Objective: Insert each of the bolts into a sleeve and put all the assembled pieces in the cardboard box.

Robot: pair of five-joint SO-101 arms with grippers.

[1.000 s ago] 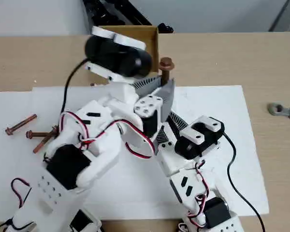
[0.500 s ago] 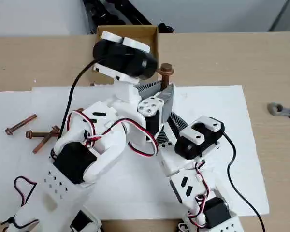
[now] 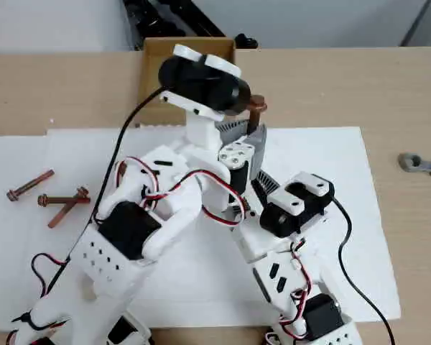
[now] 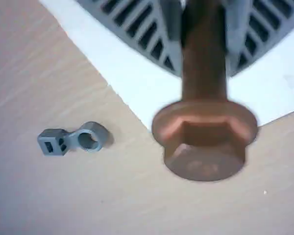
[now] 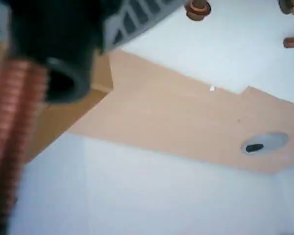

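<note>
My left gripper [image 3: 251, 129] is shut on a copper bolt [image 3: 257, 108], held upright past the far edge of the white sheet, just right of the cardboard box [image 3: 154, 54]. In the left wrist view the grey fingers [image 4: 137, 29] clamp the bolt's shank [image 4: 204, 63] with the hex head [image 4: 204, 142] up, towards the camera. My right gripper [image 3: 257, 181] sits just below it, partly hidden under the left arm. In the right wrist view it is shut on a black sleeve [image 5: 63, 68], with the bolt's threaded end [image 5: 12, 132] beside the sleeve's mouth.
Three loose bolts [image 3: 30, 185] [image 3: 63, 199] [image 3: 66, 213] lie at the left of the white sheet [image 3: 330, 158]. A small grey metal part [image 3: 420, 164] [image 4: 73, 141] rests on the bare wood at the right. Both arms crowd the sheet's middle.
The left arm has swung to the right, carrying the bolt from beside the box corner further right. The right arm has kept still.
</note>
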